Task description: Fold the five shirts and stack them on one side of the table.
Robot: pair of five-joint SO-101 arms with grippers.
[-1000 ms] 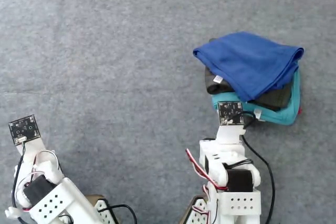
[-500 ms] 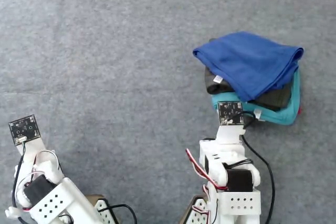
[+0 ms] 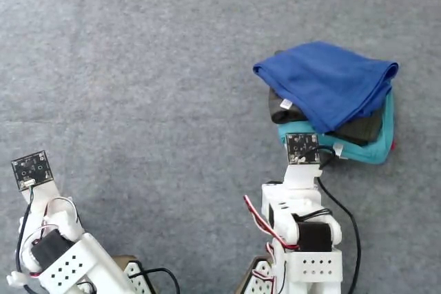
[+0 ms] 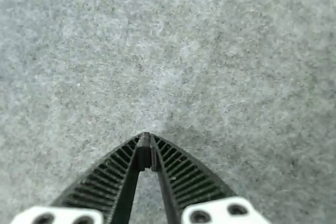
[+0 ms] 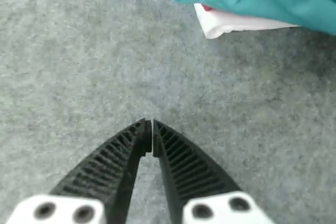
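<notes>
The stack of folded shirts (image 3: pixel 334 111) sits on the right half of the tabletop (image 3: pixel 138 87), towards its far side. On top lies the blue shirt (image 3: pixel 331 80), its long axis running across the tabletop and turned askew to the layers under it, with one corner pointing back toward the arms. A dark shirt (image 3: pixel 360 129) shows beneath it at the left and near edges. Under that, the teal shirt (image 3: pixel 375 151) sticks out along the near and right sides. In the right wrist view a white shirt (image 5: pixel 231 23) edge peeks from below the teal one, with a trace of red between them.

The right gripper (image 5: pixel 152 127) is closed, tips together and empty, over bare felt just beside the stack's near edge. The left gripper (image 4: pixel 146 141) is likewise closed on nothing, over bare tabletop well apart from the stack, at the near left.
</notes>
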